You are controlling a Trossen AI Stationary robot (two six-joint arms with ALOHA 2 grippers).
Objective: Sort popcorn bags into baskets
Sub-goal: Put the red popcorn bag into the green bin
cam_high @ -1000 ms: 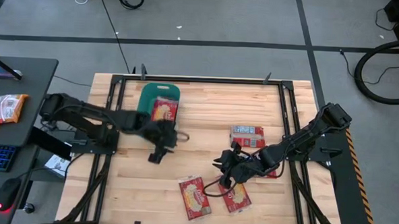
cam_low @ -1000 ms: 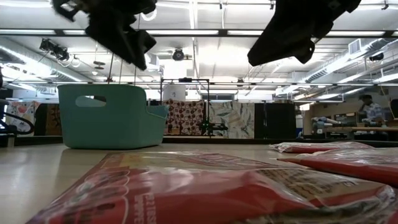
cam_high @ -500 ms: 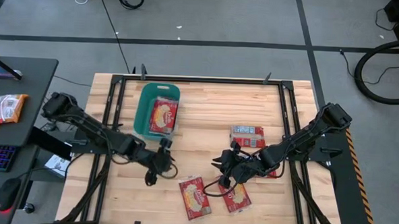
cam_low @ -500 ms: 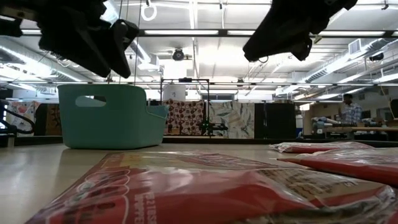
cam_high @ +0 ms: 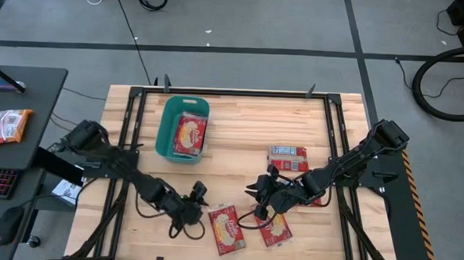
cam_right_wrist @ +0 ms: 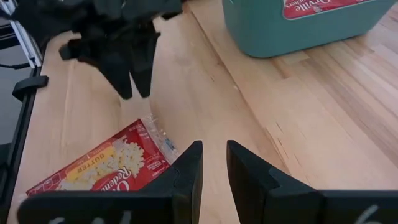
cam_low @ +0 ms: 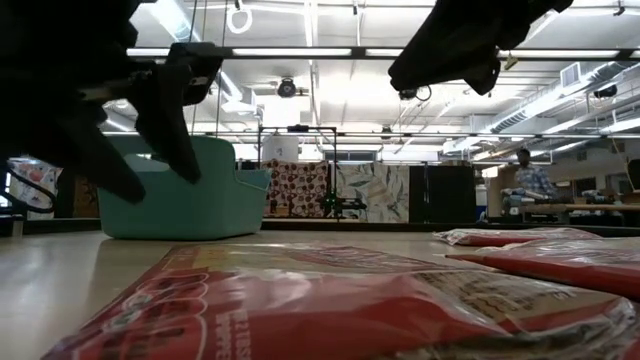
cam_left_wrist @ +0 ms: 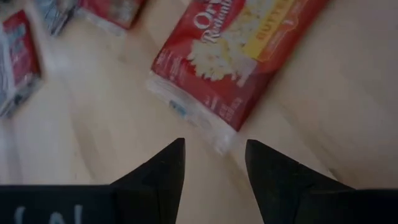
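The left pincer hovered with its fingers parted and empty, just beside the clear end of a popcorn bag lying flat on the wooden surface. The right pincer hung nearby above a second bag, its fingers a narrow gap apart, gripping nothing. A third bag lay farther back, and one rested inside the teal basket.
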